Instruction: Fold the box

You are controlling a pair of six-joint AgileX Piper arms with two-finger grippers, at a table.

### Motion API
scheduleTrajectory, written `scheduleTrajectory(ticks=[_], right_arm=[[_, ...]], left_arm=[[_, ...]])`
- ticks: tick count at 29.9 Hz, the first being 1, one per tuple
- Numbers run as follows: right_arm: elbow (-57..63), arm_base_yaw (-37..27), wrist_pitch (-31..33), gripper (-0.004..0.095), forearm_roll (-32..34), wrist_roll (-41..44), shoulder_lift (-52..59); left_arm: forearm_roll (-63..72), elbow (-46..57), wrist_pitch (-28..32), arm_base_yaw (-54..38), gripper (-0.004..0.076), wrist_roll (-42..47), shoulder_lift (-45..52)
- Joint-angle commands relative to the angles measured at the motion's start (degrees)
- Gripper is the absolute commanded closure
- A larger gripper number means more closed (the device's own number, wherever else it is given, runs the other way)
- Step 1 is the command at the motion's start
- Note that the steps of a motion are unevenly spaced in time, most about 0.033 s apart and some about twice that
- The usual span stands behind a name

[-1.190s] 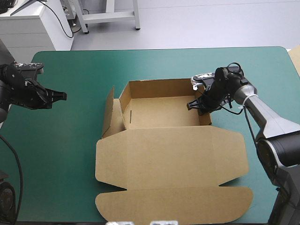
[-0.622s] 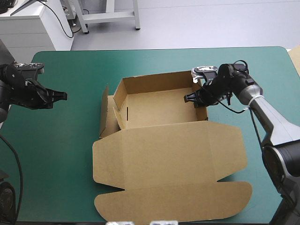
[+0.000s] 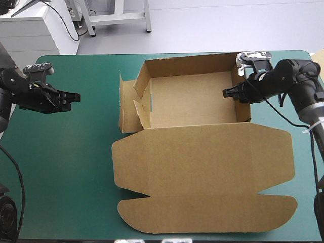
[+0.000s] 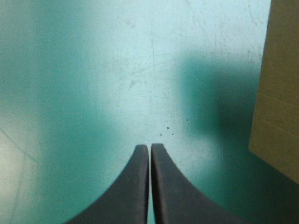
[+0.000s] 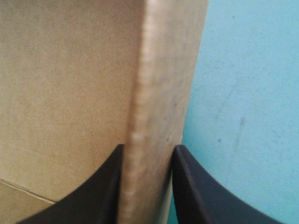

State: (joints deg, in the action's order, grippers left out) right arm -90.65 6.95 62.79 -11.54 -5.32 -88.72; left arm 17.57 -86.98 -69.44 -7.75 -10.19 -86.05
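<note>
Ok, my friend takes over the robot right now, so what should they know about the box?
Left tool: shut, empty, over the teal-green cover, left of the box.
Right tool: shut on the box, pinching the tray's right wall.
Done: tray walls raised at the far and right sides.
Left to do: left-side flaps look untucked; lid lies flat toward the table's near edge.

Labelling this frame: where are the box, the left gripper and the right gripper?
box (image 3: pixel 195 104), high view, tray floor.
left gripper (image 3: pixel 77 95), high view, shut fingertips.
right gripper (image 3: pixel 226 93), high view, fingertips on box wall.
</note>
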Motion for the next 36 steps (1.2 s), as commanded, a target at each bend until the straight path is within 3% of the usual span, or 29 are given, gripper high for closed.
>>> scheduleTrajectory(ticks=[1,25,36], right_arm=[[-1.56,-1.62,1.31,0.0929,-1.30,-1.34,2.95],[1.25,1.29,0.91,0.0927,-2.31,2.98,-11.22],[0.49,1.29,0.80,0.0906,2.34,0.17,-11.25]], left_arm=[[1.76,-1.23,1.79,0.02,0.0731,-0.13,1.88],[1.67,-1.23,0.22,0.02,0.0731,-2.69,1.88],[1.28,-1.23,-1.20,0.02,0.0732,-3.40,1.88]])
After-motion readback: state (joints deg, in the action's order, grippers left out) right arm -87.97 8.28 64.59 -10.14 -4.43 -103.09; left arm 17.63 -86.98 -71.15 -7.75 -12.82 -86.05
